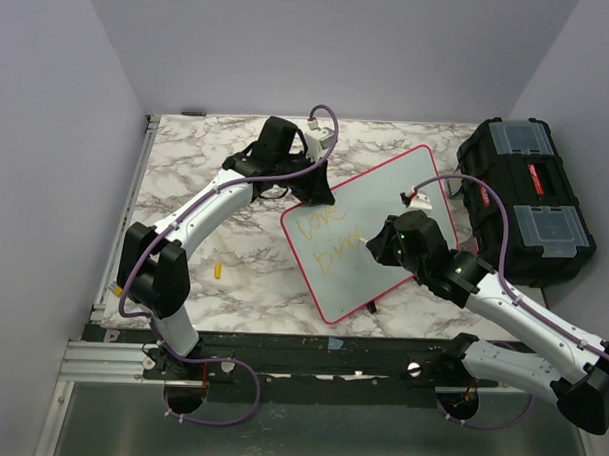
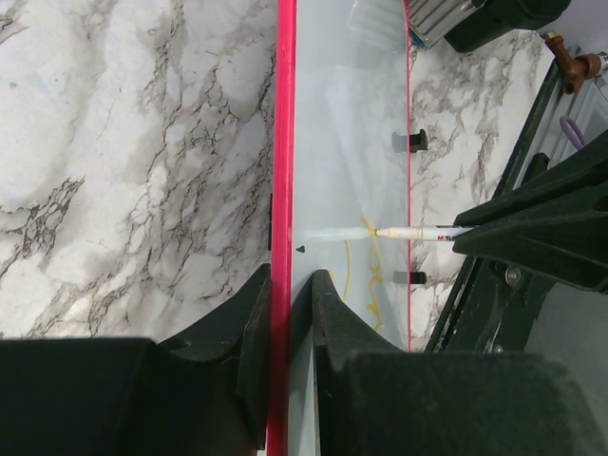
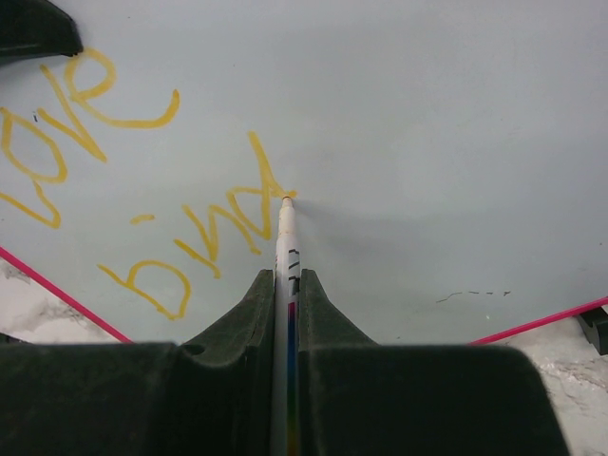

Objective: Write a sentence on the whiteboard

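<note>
- the whiteboard (image 1: 401,191) lies in the middle of the worktop (image 1: 187,164), turned askew. its long axis runs from the near left toward the far right corner, where a black toolbox (image 1: 526,201) stands.
- the left end effector (image 2: 285,285) is pressed together on the board's pink rim, on the long edge facing the far left corner. it looks like a steadying hold.
- the right end effector (image 3: 287,280) pinches a marker (image 3: 285,237) tight between its fingers, pointing straight ahead. the tip touches the board at the last stroke of the second line.
- the sentence (image 1: 326,239) so far is two short lines of yellow-orange words on the board's near-left half, running along the long axis.
- judgement: the bare surface lies past the tip, along that axis toward the toolbox side, with more room below the second line. the right arm alone has the marker, so the next strokes fall to it, away from the left arm's grip.
- a small yellow piece (image 1: 218,269), perhaps the cap, lies near the left edge.
</note>
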{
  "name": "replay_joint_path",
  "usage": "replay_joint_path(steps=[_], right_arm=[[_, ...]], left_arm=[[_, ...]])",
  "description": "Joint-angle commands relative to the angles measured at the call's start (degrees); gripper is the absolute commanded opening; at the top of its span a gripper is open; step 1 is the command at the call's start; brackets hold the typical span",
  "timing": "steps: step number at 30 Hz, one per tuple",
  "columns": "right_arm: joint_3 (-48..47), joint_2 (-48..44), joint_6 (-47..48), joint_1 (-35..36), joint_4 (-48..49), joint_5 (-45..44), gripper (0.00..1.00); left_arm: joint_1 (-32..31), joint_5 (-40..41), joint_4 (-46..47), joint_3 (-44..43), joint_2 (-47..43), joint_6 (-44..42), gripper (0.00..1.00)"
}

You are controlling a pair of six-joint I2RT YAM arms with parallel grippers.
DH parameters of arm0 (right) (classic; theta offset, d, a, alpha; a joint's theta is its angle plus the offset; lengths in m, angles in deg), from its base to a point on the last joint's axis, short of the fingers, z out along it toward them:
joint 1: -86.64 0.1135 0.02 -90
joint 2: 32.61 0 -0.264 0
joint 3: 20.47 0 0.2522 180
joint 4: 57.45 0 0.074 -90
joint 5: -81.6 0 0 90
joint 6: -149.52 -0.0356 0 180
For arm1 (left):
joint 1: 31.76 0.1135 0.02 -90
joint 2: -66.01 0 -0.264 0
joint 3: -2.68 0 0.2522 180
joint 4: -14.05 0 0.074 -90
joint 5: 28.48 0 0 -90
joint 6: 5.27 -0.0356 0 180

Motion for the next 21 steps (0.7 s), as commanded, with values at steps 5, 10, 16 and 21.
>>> replay_joint_path(steps=[5, 10, 16, 21], right_arm=[[0.75, -1.2, -0.38, -0.24, -8.59, -4.18, 0.01], [0.12, -4.23, -1.23, -0.24, -9.67, -6.66, 0.01], [-0.84, -7.19, -1.61, -0.2, -8.91, -8.94, 0.01], [-1.02, -8.19, -1.99, -0.24, -7.95, -12.56, 0.01]], left_arm=[[-1.6, 0.99, -0.26, 0.61, -1.43, -4.59, 0.0], [-1.55, 1.02, -0.25, 0.63, -1.55, -4.57, 0.0], [-1.58, 1.18, -0.13, 1.04, -1.99, -4.57, 0.0], [-1.57, 1.15, -0.15, 0.91, -1.81, -4.59, 0.0]])
